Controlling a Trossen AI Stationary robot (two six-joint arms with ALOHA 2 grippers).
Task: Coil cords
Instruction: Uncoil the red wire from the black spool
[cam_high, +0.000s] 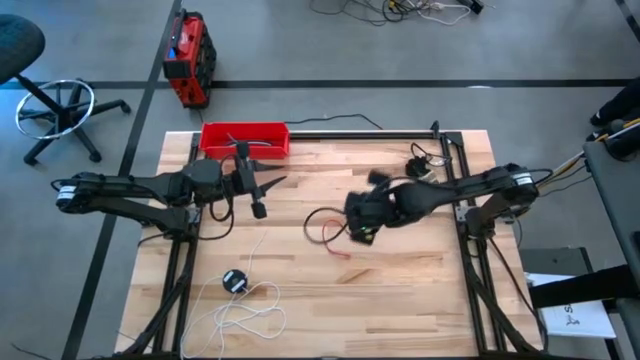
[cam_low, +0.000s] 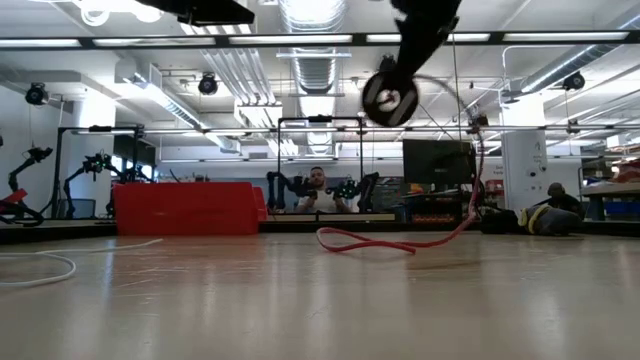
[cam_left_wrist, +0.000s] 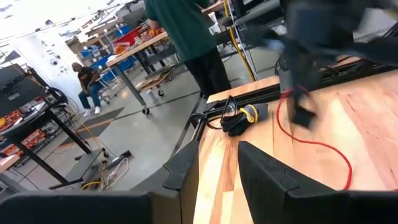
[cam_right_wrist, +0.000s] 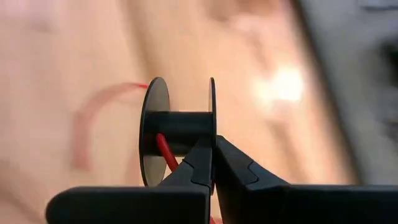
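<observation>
My right gripper is over the middle of the table, shut on a small black spool held well above the wood. The red cord runs from the spool's hub down to the table, where its lower part lies in a loose loop. The white cord lies in slack loops near the front left, its black disc flat on the wood. My left gripper hovers open at the left, near the red tray, with nothing between its fingers. My right gripper pinches one round flange of the spool at its rim: one fingertip sits between the two flanges beside the hub, the other outside. The spool is lifted clear. The red cord leaves the hub and hangs slack to the table.
A red tray stands at the far left edge. A bundle of dark cables lies at the far right corner. A black frame rail runs along the far edge. A person stands beyond the table in the left wrist view.
</observation>
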